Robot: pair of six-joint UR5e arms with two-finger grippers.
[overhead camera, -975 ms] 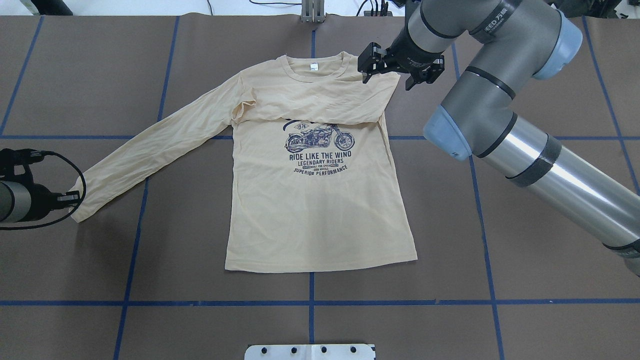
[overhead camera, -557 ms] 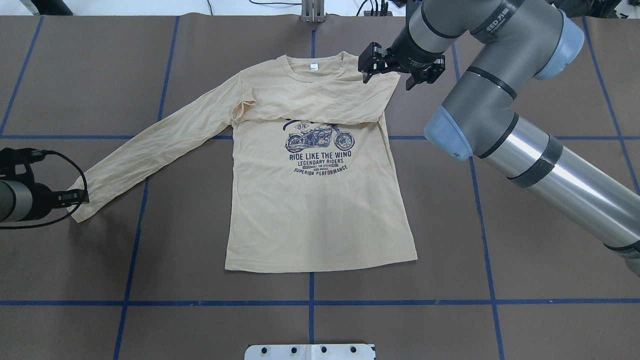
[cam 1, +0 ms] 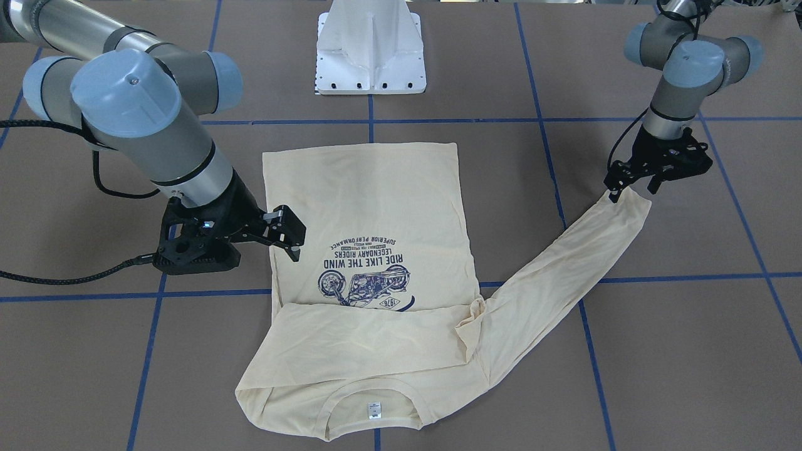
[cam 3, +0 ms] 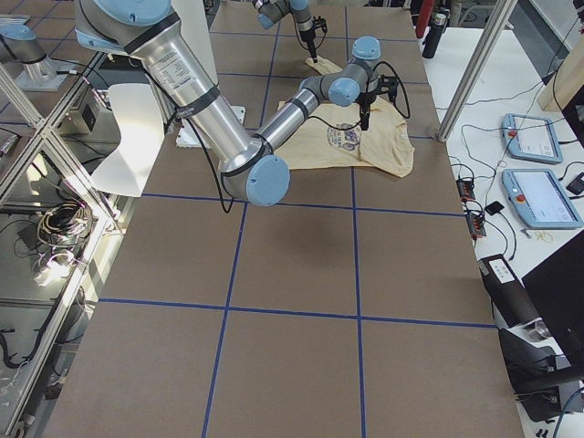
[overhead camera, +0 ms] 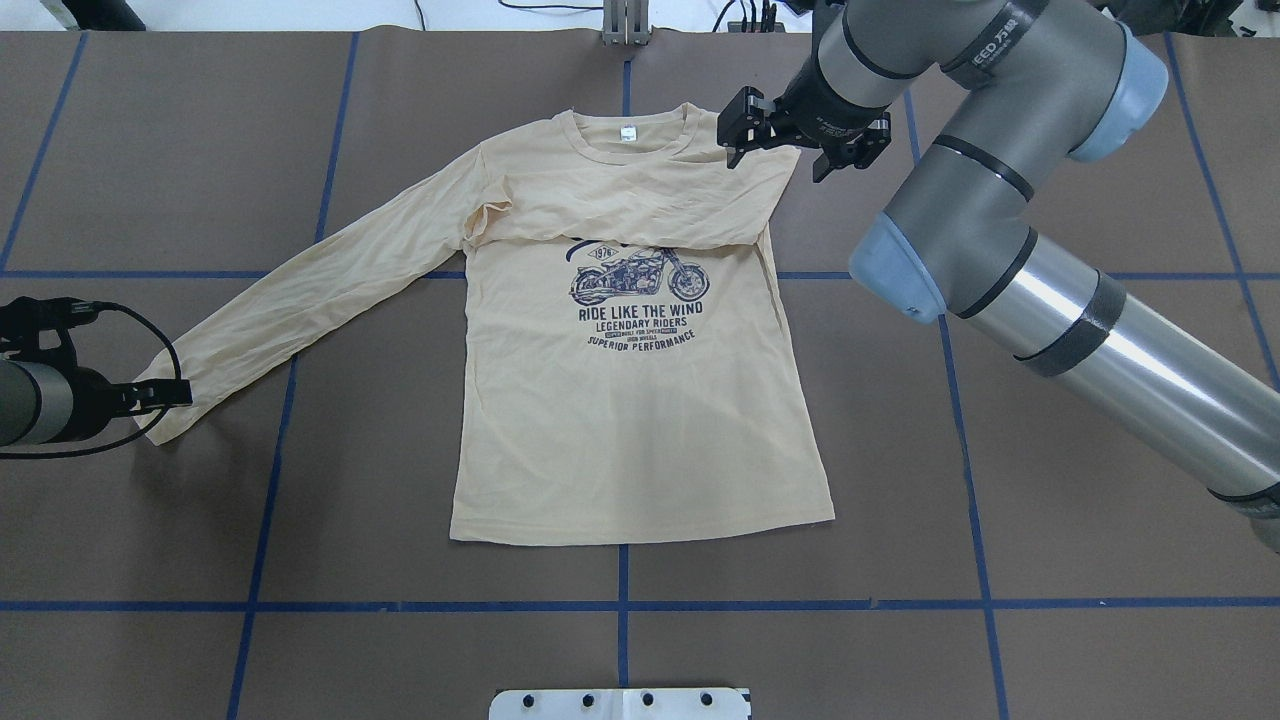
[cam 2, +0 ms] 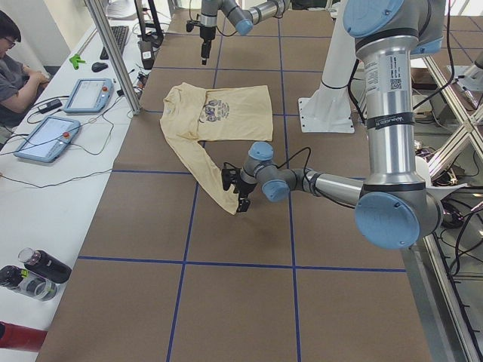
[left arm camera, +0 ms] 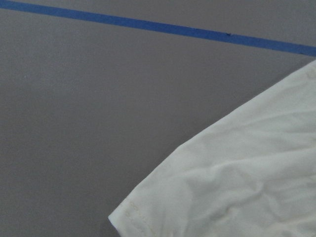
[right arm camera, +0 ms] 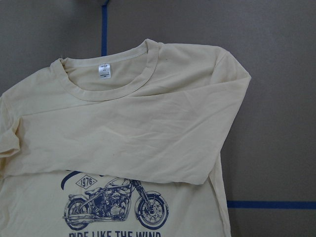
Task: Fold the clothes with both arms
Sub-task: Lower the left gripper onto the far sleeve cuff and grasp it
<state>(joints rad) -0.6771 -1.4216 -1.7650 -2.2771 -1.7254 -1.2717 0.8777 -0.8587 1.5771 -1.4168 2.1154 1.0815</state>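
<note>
Overhead exterior view showed a cream long-sleeved shirt [overhead camera: 620,420] lying flat and face up in the middle of a brown table [overhead camera: 1000,500] marked with blue tape lines [overhead camera: 800,605]. The collar pointed to the far edge and the hem lay near, close to the robot. A navy motorcycle print [overhead camera: 637,295] sat on the chest, and a small white label [overhead camera: 627,132] showed inside the neck. The right sleeve [overhead camera: 640,215] was folded across the chest, covering the top of the print. The left sleeve [overhead camera: 320,290] stretched out flat, slanting left and nearer, well away from the body of the shirt.

The right gripper [overhead camera: 775,150] hung over the shirt's right shoulder at the far right, its two fingers spread wide and holding nothing. Its wrist camera looked down on the collar, the folded sleeve and the upper print, with no fingers in sight.

The left gripper [cam 1: 633,186] sat at the cuff [overhead camera: 160,410] of the outstretched sleeve, at the table's left side. Seen from the front, its fingers stood apart, one on each side of the cuff's end. The left wrist camera showed the cuff lying flat on the table beside a tape line. A white pedestal [cam 1: 371,50] stood at the near edge, behind the hem.
</note>
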